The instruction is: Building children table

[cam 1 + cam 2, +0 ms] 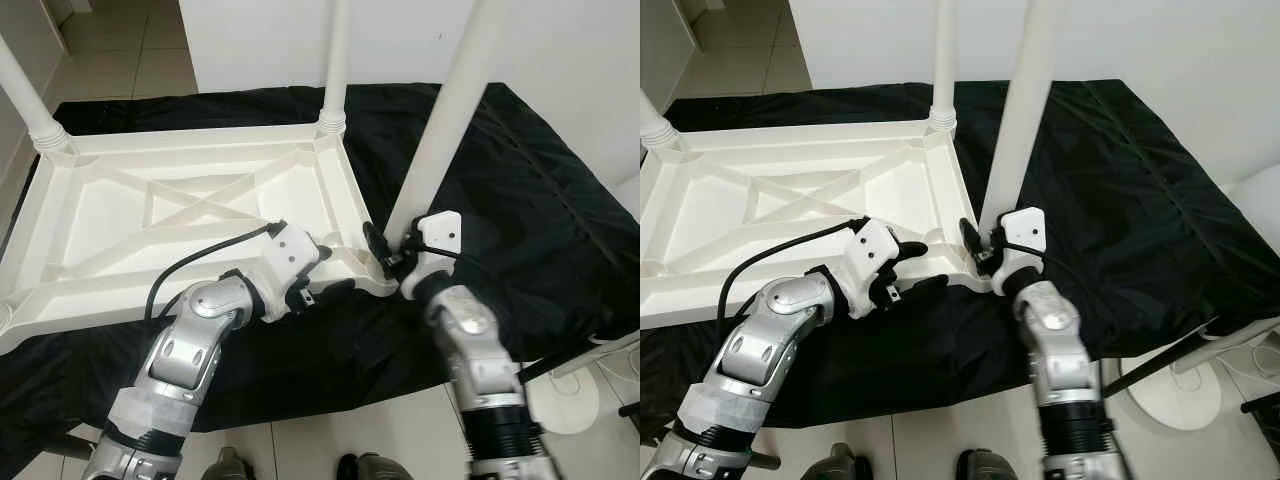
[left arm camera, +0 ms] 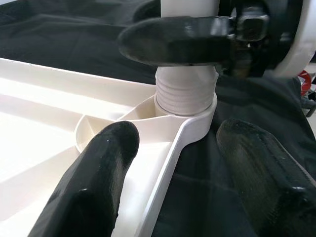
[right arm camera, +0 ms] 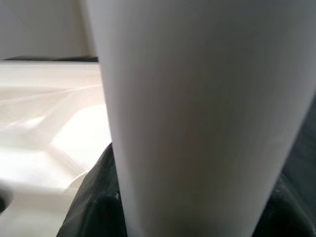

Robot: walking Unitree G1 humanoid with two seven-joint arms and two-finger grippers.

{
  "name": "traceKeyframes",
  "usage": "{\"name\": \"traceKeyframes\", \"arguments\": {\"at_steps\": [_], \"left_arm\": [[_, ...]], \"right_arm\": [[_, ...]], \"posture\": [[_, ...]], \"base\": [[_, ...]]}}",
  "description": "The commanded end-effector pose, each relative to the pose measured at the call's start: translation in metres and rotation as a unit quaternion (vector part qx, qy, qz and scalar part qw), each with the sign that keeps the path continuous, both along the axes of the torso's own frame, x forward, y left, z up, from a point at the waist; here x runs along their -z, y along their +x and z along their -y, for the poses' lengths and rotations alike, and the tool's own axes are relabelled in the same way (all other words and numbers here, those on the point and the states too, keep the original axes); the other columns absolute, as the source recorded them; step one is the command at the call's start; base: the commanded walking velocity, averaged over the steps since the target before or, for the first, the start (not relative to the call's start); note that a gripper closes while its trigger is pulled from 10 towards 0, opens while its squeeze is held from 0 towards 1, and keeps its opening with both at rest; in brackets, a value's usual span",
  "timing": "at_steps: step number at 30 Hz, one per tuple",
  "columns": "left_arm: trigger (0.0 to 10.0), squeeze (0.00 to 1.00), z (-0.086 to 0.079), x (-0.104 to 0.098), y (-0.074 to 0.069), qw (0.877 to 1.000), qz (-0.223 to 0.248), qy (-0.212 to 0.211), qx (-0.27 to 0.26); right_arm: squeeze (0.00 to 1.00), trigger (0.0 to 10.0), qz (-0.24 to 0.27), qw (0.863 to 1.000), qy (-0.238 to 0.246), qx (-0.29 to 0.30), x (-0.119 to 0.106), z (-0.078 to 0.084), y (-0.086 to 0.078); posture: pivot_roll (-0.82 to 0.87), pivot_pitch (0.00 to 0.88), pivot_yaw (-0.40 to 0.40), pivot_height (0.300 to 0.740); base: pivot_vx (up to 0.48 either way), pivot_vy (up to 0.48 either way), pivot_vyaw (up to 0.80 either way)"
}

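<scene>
A white plastic children's table (image 1: 190, 210) lies upside down on a black cloth. Two legs stand in its far corners, one at the left (image 1: 28, 95) and one at the right (image 1: 336, 60). A third leg (image 1: 445, 120) stands upright in the near right corner socket, its threaded base (image 2: 186, 94) seated in the socket. My right gripper (image 1: 392, 255) is shut on this leg (image 3: 197, 118) just above the base. My left gripper (image 1: 335, 268) is open at the same corner. One finger (image 2: 98, 182) lies over the table's inside, the other (image 2: 261, 173) over the cloth outside the rim.
The black cloth (image 1: 530, 190) covers a low platform that ends near my feet. Tiled floor lies in front and at the far left. A white round stand base (image 1: 565, 400) with a cable sits on the floor at the right. A white wall (image 1: 560, 40) rises behind.
</scene>
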State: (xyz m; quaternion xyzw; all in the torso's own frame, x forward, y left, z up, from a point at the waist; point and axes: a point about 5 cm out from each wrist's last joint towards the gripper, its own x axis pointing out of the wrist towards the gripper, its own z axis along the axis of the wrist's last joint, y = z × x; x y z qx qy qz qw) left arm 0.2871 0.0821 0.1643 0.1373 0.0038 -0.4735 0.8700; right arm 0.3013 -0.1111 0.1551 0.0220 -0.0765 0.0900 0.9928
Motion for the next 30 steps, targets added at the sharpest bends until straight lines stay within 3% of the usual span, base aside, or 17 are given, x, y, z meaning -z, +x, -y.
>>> {"name": "traceKeyframes", "arguments": {"at_steps": [1, 8, 9, 13, 19, 20, 22, 23, 24, 30], "left_arm": [[10.0, 0.0, -0.01, -0.001, 0.013, 0.992, 0.024, -0.009, -0.124], [10.0, 0.0, -0.017, -0.008, 0.022, 0.988, 0.035, -0.012, -0.149], [10.0, 0.0, -0.017, -0.008, 0.022, 0.988, 0.035, -0.01, -0.148], [10.0, 0.0, -0.018, -0.008, 0.022, 0.988, 0.036, -0.008, -0.148], [10.0, 0.0, -0.015, -0.008, 0.018, 0.989, 0.043, -0.016, -0.138], [10.0, 0.0, -0.011, -0.006, 0.014, 0.991, 0.042, -0.017, -0.125], [10.0, 0.0, -0.009, -0.004, 0.012, 0.992, 0.041, -0.017, -0.116], [10.0, 0.0, -0.006, -0.003, 0.009, 0.994, 0.038, -0.017, -0.105], [10.0, 0.0, -0.003, 0.0, 0.005, 0.996, 0.022, -0.02, -0.086], [10.0, 0.0, 0.0, 0.002, -0.001, 0.998, -0.004, -0.032, -0.052]], "right_arm": [[0.0, 10.0, -0.045, 0.998, 0.007, 0.052, 0.018, 0.003, 0.0], [0.0, 10.0, -0.029, 0.999, 0.019, 0.033, 0.009, -0.011, 0.0], [1.0, 10.0, -0.029, 0.999, 0.022, 0.031, 0.01, -0.009, -0.001], [1.0, 10.0, -0.028, 0.999, 0.034, 0.032, 0.01, -0.005, -0.002], [1.0, 10.0, -0.001, 1.0, 0.006, 0.018, 0.002, 0.002, 0.0], [0.87, 10.0, 0.007, 1.0, -0.012, -0.011, -0.001, 0.005, 0.001], [0.87, 10.0, 0.011, 0.999, -0.025, -0.028, -0.002, 0.006, 0.002], [0.05, 10.0, 0.017, 0.998, -0.043, -0.052, -0.003, 0.008, 0.003], [0.0, 10.0, 0.018, 0.993, -0.06, -0.095, -0.002, 0.008, 0.002], [0.0, 10.0, 0.02, 0.984, -0.087, -0.156, -0.001, 0.008, 0.002]], "posture": [[-0.05, 0.058, 0.005, 0.74], [-0.05, 0.058, 0.013, 0.74], [-0.05, 0.058, 0.015, 0.74], [-0.05, 0.061, 0.014, 0.74], [-0.05, 0.068, 0.019, 0.74], [-0.05, 0.068, 0.015, 0.74], [-0.05, 0.068, 0.015, 0.74], [-0.05, 0.067, 0.012, 0.74], [-0.05, 0.066, 0.01, 0.74], [-0.05, 0.064, 0.006, 0.74]], "base": [[0.0, 0.0, 0.0], [0.0, 0.0, 0.0], [0.0, 0.0, 0.0], [0.0, 0.0, 0.0], [0.0, 0.0, 0.0], [0.0, 0.0, 0.0], [0.0, 0.0, 0.0], [0.0, 0.0, 0.0], [0.0, 0.0, 0.0], [0.0, 0.0, 0.0]]}}
